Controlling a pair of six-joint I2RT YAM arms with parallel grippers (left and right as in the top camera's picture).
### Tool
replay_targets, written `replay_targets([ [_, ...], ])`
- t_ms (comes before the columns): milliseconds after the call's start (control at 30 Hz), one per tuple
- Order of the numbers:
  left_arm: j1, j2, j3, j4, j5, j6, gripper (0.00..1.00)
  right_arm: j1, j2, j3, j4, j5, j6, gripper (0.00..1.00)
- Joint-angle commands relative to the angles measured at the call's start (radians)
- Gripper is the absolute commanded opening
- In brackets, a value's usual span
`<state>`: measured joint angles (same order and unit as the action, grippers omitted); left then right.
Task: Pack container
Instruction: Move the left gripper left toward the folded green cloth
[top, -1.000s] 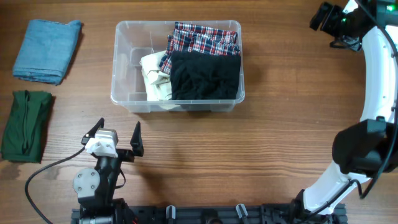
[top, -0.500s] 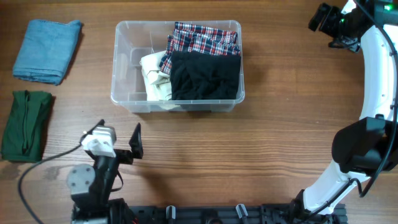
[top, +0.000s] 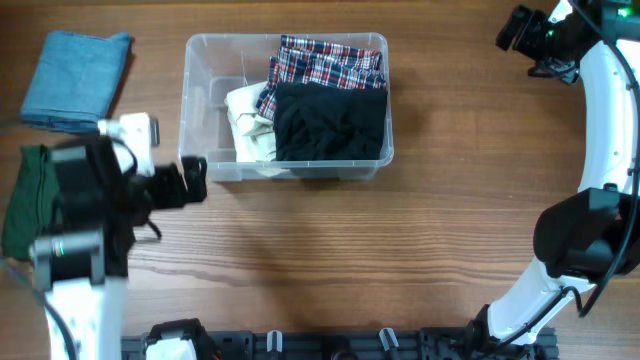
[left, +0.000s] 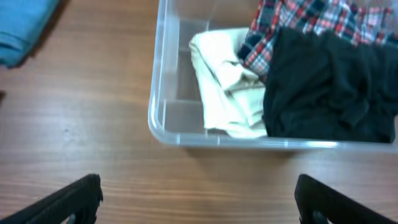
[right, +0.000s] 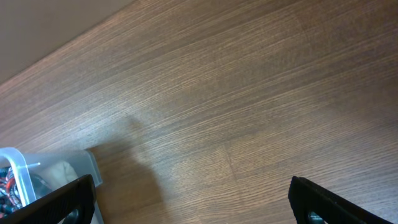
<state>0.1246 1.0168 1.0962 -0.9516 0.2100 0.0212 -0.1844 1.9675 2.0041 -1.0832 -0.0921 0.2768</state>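
Container sits mid-surface, partly packed: plaid shirt, black garment and cream cloth inside. Blue cloth and green cloth lie outside, unpacked. Left tool spread wide, empty, near bin; right tool spread, empty, well apart.

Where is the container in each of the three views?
Overhead: the container is at the upper centre, seen whole.
Left wrist: the container fills the upper right, cut by the top and right edges.
Right wrist: only one corner of the container shows, at the bottom left.
Shared landmark: the plaid cloth inside it.
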Motion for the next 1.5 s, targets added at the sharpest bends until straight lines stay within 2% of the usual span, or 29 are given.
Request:
replay_targets([
  [0, -0.004, 0.114, 0.092, -0.04, 0.002, -0.002, 1.0, 0.004, 0.005, -0.003, 0.002, 0.01, 0.014, 0.99],
  [200, -0.004, 0.18, 0.094, -0.041, 0.008, 0.009, 1.0, 0.004, 0.005, -0.003, 0.002, 0.01, 0.015, 1.0],
  [267, 0.001, 0.184, 0.094, -0.061, -0.044, 0.008, 1.0, 0.003, 0.005, -0.003, 0.002, 0.01, 0.014, 1.0],
  [367, 0.018, 0.196, 0.095, -0.114, -0.278, -0.079, 1.0, 0.004, 0.005, -0.003, 0.002, 0.01, 0.014, 1.0],
  [467, 0.058, 0.216, 0.095, -0.14, -0.528, -0.257, 1.0, 0.003, 0.005, -0.003, 0.002, 0.01, 0.014, 1.0],
  [533, 0.093, 0.228, 0.095, -0.149, -0.596, -0.296, 1.0, 0.004, 0.005, -0.003, 0.002, 0.01, 0.014, 1.0],
  [633, 0.149, 0.246, 0.095, -0.148, -0.63, -0.294, 1.0, 0.004, 0.005, -0.003, 0.004, 0.01, 0.014, 1.0],
  [833, 0.244, 0.324, 0.095, -0.108, -0.827, -0.287, 1.0, 0.003, 0.005, -0.003, 0.006, 0.01, 0.014, 1.0],
  [967, 0.262, 0.416, 0.095, -0.053, -0.852, -0.237, 1.0, 0.004, 0.005, -0.003, 0.006, 0.01, 0.014, 0.99],
  [1067, 0.26, 0.501, 0.095, 0.006, -0.941, -0.23, 1.0, 0.004, 0.005, -0.003, 0.006, 0.01, 0.014, 1.0],
  [1167, 0.26, 0.597, 0.095, 0.07, -0.952, -0.126, 1.0, 0.003, 0.005, -0.003, 0.006, 0.01, 0.014, 1.0],
  [1300, 0.26, 0.706, 0.095, 0.119, -0.952, -0.051, 1.0, 0.004, 0.005, -0.003, 0.006, 0.01, 0.014, 1.0],
  [1467, 0.261, 0.805, 0.095, 0.194, -0.956, -0.043, 1.0, 0.004, 0.005, -0.003, 0.006, 0.01, 0.014, 1.0],
])
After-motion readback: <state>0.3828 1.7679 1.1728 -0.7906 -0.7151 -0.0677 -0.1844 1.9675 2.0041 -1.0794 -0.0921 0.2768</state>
